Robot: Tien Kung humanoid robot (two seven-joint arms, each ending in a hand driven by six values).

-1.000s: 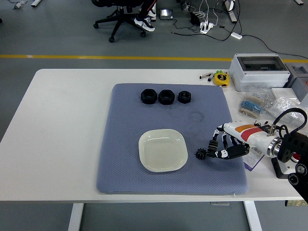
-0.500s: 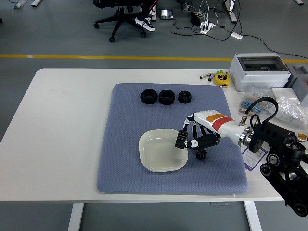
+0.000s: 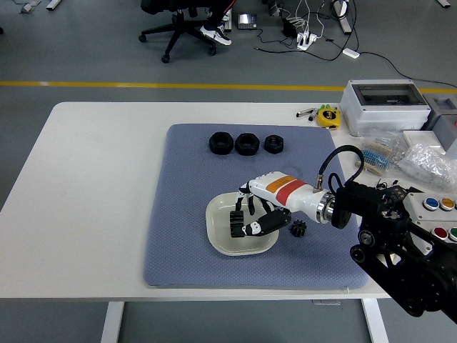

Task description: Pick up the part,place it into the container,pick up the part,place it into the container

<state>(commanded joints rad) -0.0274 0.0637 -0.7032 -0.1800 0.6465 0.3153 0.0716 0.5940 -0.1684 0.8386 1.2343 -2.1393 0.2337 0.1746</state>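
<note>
A small black gear-shaped part (image 3: 298, 229) lies on the blue-grey mat (image 3: 193, 186), just right of the pale square dish (image 3: 218, 240). My right hand (image 3: 241, 222) reaches in from the right and hangs over the dish's middle. Its black fingers (image 3: 236, 220) point down, loosely spread, with a second black gear in them. The gear on the mat sits under the hand's wrist, apart from the fingers. Three black nuts (image 3: 247, 143) stand in a row at the mat's far edge. The left arm is not in view.
A grey electrical box (image 3: 385, 106), a yellow tape measure (image 3: 328, 116) and clear bags of small parts (image 3: 389, 156) sit on the table's right side. A button panel (image 3: 437, 206) is at the right edge, by my arm's base.
My right hand has swept left from beside the gear to over the dish. The gear has stayed in place on the mat.
</note>
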